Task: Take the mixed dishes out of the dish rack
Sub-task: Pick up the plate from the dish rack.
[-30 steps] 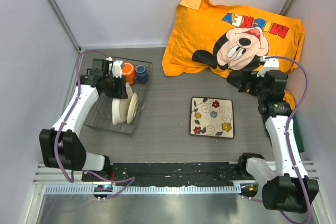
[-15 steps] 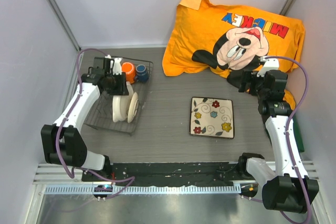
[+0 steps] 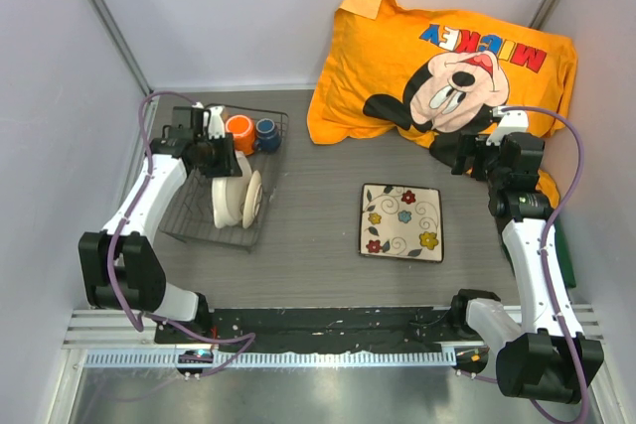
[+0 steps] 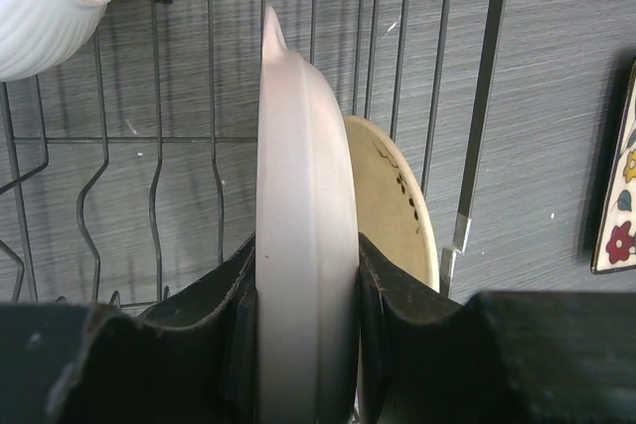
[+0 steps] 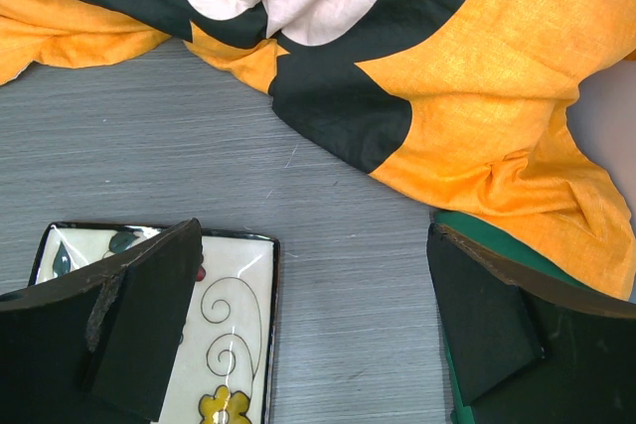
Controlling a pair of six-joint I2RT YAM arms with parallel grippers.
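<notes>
The grey wood-grain surface (image 3: 318,255) carries every item. The orange cartoon-mouse pillow (image 3: 437,47) lies at its far side. In the right wrist view the pillow's folded edge sits just beyond the tips of the right fingers (image 5: 139,325). These fingers stand fully apart and hold nothing.

The rectangular dark wire-grid dish rack (image 3: 194,227) sits directly below the left fingers (image 4: 397,310). Its wires run ahead of the tips and to both sides.

The square white plate with coloured flowers and swirls (image 3: 402,222) lies flat on the surface, outside the rack. Much of it is hidden by the finger at the left of the right wrist view, and its right part shows in the gap between the two fingers. The plate is well apart from the left fingers.

The thick off-white round dish (image 4: 303,176) stands on edge in the rack. The left fingers are clamped on it — one pad against each face, at the rim nearest the wrist.

The cream round bowl with dark specks (image 4: 393,206) stands on edge just beside that dish, outside the finger at the right of the left wrist view. Contact between the two dishes cannot be determined.

The small white ribbed bowl (image 4: 50,7) sits ahead of the left fingers, off to the left of that view.

The orange mug (image 3: 239,132) and the small dark-blue cup (image 3: 266,134) stand side by side in the rack's far corner — near the left fingers, not touched by them.
</notes>
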